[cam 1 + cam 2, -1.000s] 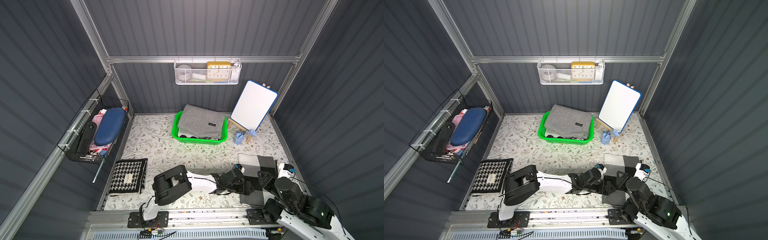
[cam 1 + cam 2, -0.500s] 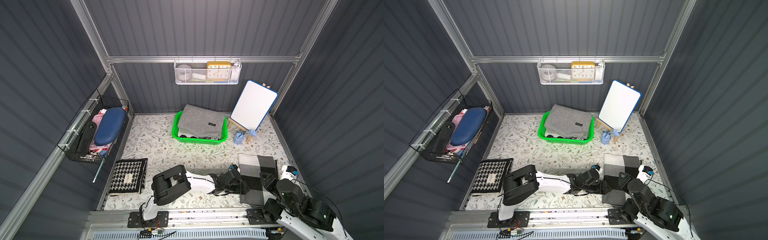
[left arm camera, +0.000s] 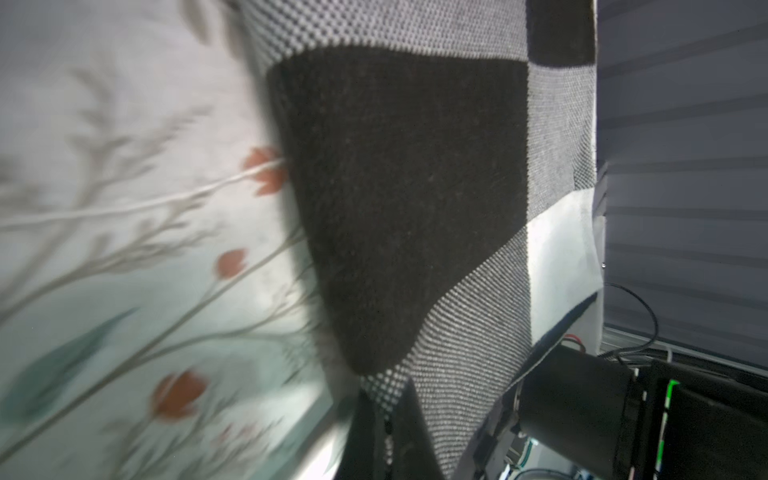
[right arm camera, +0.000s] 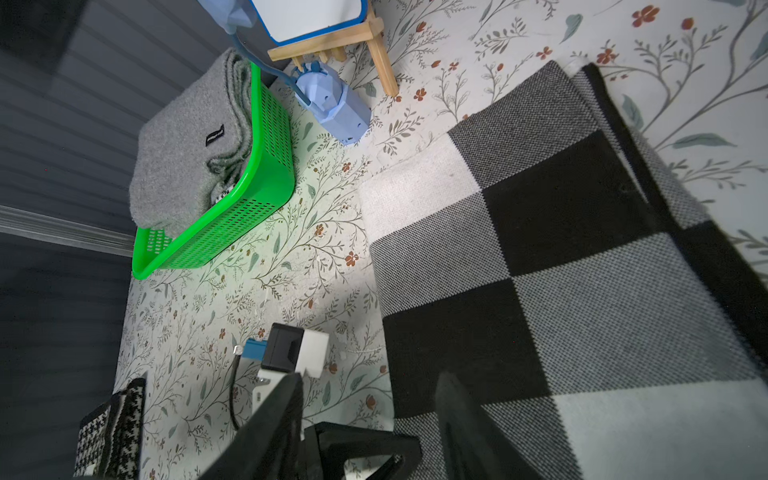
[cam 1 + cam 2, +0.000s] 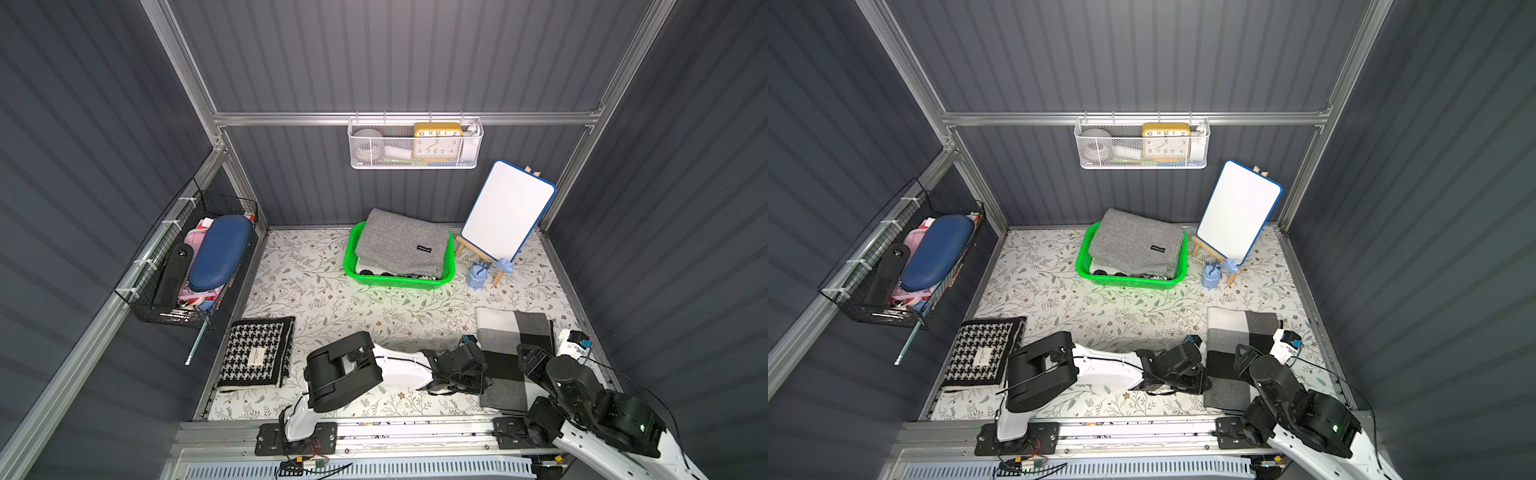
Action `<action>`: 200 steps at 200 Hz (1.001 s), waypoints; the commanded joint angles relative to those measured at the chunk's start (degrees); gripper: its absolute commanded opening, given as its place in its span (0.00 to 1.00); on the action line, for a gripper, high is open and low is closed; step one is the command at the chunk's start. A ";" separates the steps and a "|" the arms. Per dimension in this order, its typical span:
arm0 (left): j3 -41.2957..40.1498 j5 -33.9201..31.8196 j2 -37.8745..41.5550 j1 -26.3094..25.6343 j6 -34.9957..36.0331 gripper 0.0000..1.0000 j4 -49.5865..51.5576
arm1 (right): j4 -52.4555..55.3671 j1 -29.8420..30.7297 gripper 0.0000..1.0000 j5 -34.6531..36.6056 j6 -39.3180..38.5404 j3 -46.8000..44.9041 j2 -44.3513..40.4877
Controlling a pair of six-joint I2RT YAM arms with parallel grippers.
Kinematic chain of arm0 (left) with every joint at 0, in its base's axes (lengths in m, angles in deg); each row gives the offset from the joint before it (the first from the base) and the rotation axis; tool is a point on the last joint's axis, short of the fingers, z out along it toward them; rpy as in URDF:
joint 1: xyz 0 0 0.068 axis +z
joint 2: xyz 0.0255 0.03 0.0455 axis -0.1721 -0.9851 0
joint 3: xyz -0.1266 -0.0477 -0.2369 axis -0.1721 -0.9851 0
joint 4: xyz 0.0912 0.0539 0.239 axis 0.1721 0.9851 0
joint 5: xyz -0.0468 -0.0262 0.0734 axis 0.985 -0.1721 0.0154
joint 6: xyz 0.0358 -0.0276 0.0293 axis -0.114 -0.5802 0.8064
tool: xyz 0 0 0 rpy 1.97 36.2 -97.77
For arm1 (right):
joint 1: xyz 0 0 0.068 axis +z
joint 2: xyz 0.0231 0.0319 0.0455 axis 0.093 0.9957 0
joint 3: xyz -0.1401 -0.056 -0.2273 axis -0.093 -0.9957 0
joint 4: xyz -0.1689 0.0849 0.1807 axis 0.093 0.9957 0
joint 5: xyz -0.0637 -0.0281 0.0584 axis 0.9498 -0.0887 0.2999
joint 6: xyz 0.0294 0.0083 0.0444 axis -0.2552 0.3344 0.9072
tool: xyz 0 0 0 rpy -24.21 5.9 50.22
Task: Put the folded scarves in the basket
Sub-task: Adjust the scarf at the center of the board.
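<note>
Task barely begun: the checked folded scarf [image 5: 513, 332] lies on the worktop [image 5: 353, 307], well apart from the green basket [image 5: 399, 283], with the left gripper [image 5: 478, 380] jaws pinching its side edge and the right gripper [image 4: 370, 390] jaws spread above it.

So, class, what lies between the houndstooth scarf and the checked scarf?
In both top views the left arm lies across the floral table there, its pincer shut on the checked scarf.
</note>
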 commanded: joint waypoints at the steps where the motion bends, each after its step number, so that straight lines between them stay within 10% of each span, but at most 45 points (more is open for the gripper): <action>1: -7.86 -6.71 11.14 1.56 1.25 0.00 8.20 | -2.24 0.05 0.57 0.07 -1.97 -0.84 1.76; 26: -20.94 -8.01 26.43 9.65 1.61 0.03 12.75 | -6.04 0.05 0.57 -1.13 -3.15 -2.15 4.76; 31: -23.04 -8.15 29.81 11.88 2.18 0.19 13.78 | -7.21 0.05 0.57 -1.45 -3.38 -2.51 5.55; 39: -26.32 -8.43 35.57 15.09 3.25 0.86 15.20 | -8.81 0.05 0.57 -2.25 -3.86 -2.98 6.77; 43: -27.53 -8.50 38.43 16.58 4.10 0.98 15.77 | -9.94 0.05 0.57 -2.61 -4.06 -3.28 7.52; 82: -31.09 -14.87 60.12 21.10 1.76 0.99 25.02 | -19.29 0.14 0.57 -7.29 -6.68 -5.03 16.15; 111: -35.65 -6.45 67.72 21.12 -2.36 0.99 21.00 | -23.75 0.14 0.57 -11.27 -8.88 -4.90 24.38; 200: -43.49 3.38 56.53 10.31 -25.92 0.99 4.85 | -27.06 0.14 0.57 -8.20 -6.78 -7.31 29.79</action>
